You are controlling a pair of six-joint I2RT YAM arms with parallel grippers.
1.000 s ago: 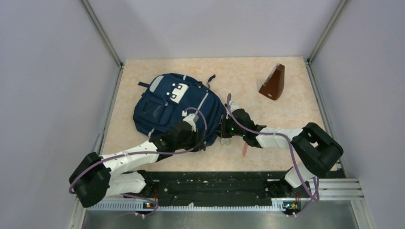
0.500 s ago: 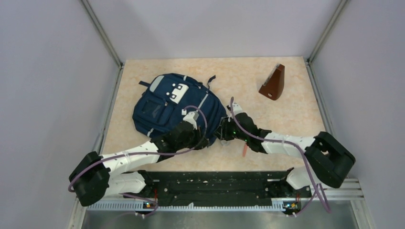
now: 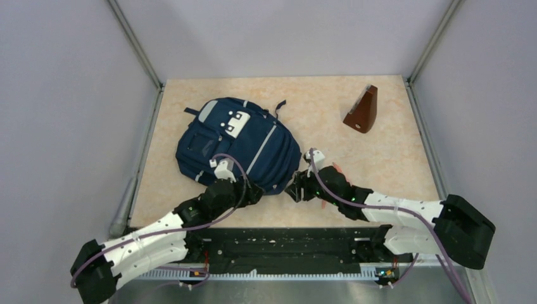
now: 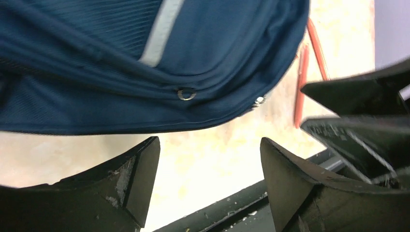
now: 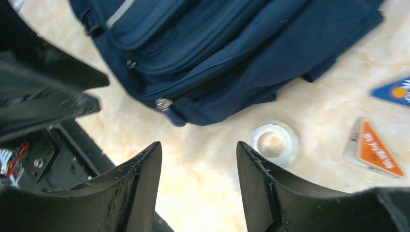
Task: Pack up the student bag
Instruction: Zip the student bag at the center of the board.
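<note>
Nearest in, at the front edge of the table [image 3: 380, 158]: left gripper [image 3: 250, 190], fingers spread wide and nothing between them in the left wrist view [image 4: 208, 159]. Just to its right, right gripper [image 3: 296, 190], likewise parted and empty [image 5: 198, 159]. Directly beyond both, almost touching, the student bag [image 3: 237, 142]: lying flat, front face up, on the left-centre of the table, its near-right corner poking into the gap between the two grippers. Long axis hard to fix from above; grey stripe running from far-right to near-left. Along the near hem, a zipper pull [image 5: 163, 103] straight ahead of the right fingers and a small metal ring [image 4: 186, 93] ahead of the left. Probably either arm in reach, the right looking better lined up on the pull. Beside the bag's corner on the right, a silvery round disc [image 5: 273, 140], an orange triangular card [image 5: 379, 150] and two orange pens [image 4: 302, 82]. Far off at the back right, well apart, a brown wedge [image 3: 362, 111]. Against a second ago: both grippers opened by the bag's near-right edge, the left arm swung nearer and further left, more of the bag's near side uncovered, bag itself barely shifted.
</note>
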